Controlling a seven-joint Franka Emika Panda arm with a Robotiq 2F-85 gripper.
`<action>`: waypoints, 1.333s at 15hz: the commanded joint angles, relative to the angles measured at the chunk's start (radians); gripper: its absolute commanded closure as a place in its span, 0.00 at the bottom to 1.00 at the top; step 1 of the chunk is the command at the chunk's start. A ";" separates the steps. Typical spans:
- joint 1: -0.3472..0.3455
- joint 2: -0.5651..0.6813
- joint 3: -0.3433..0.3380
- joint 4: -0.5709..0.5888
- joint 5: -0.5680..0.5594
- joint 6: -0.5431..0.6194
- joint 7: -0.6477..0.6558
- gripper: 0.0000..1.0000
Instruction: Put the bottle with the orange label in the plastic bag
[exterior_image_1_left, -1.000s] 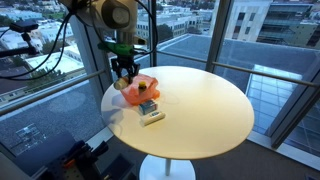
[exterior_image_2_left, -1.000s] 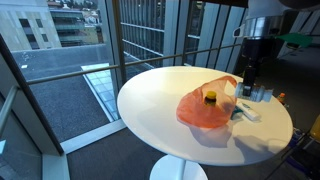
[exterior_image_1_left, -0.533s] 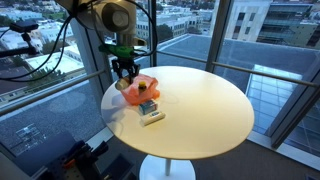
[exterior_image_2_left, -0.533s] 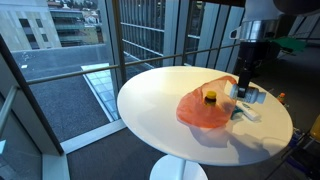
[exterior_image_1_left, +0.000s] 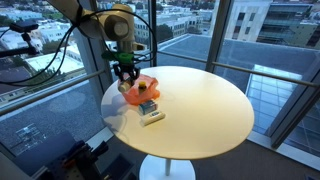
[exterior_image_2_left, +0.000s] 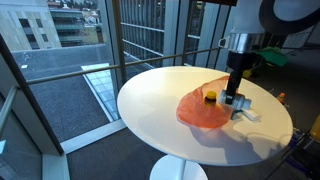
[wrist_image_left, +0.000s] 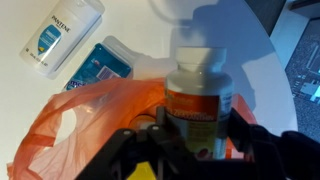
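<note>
The bottle with the orange label (wrist_image_left: 200, 100), white with a white cap, lies on its side between my gripper's fingers (wrist_image_left: 198, 140), which are shut on it. The orange plastic bag (wrist_image_left: 95, 125) lies crumpled right under and around it. In both exterior views the gripper (exterior_image_1_left: 126, 72) (exterior_image_2_left: 233, 92) hangs low over the bag (exterior_image_1_left: 140, 88) (exterior_image_2_left: 203, 112) at the edge of the round table. A small yellow-topped thing (exterior_image_2_left: 210, 97) sits in the bag.
A white shampoo bottle (wrist_image_left: 65, 35) (exterior_image_1_left: 153, 118) and a blue box (wrist_image_left: 100, 65) (exterior_image_1_left: 147, 106) lie on the cream round table (exterior_image_1_left: 205, 105) (exterior_image_2_left: 160, 110) beside the bag. Window glass and railings ring the table closely.
The gripper has come down and moved in over the orange bag with the bottle still in it. The bag and the other things have not moved.
</note>
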 joint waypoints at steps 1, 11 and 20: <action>0.000 0.058 0.003 0.061 -0.029 0.018 -0.015 0.65; 0.008 0.208 0.017 0.194 -0.033 0.065 -0.040 0.65; 0.015 0.274 0.019 0.207 -0.051 0.091 -0.049 0.65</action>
